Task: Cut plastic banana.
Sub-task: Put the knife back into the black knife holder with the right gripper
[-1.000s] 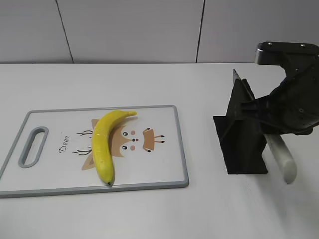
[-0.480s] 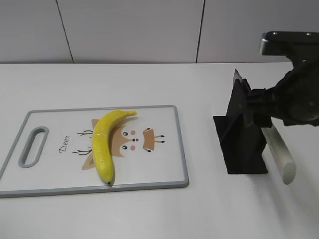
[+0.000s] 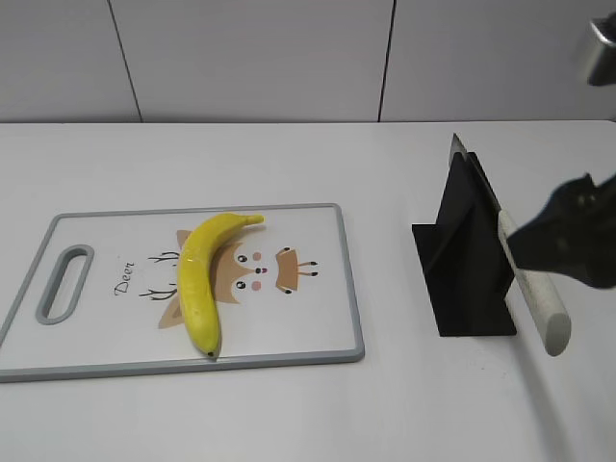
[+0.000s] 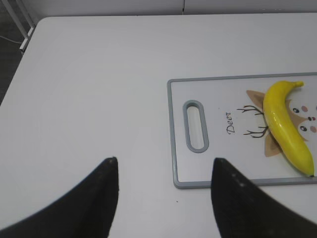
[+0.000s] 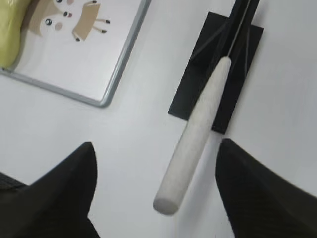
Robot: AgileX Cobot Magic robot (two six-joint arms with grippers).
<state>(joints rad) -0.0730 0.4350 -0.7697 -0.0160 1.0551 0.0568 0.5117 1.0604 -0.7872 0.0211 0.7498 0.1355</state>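
The plastic banana (image 3: 202, 279) lies whole on the white cutting board (image 3: 351, 289), tip toward the front edge; it also shows in the left wrist view (image 4: 287, 129) and at the right wrist view's top left corner (image 5: 10, 29). A knife with a white handle (image 3: 539, 303) sits in a black holder (image 3: 467, 269). My right gripper (image 3: 568, 241) is open and hovers above the handle (image 5: 198, 134), with a finger on either side and neither touching it. My left gripper (image 4: 165, 159) is open and empty over bare table, left of the board's handle slot (image 4: 195, 125).
The board (image 4: 171, 134) has a grey rim and a deer drawing. The black holder (image 5: 242, 84) stands on the table right of the board (image 5: 124, 64). A grey panelled wall runs behind the table.
My right gripper has drawn back to the right from the holder, so that more of the knife's white handle shows. The banana, board and knife have not moved.
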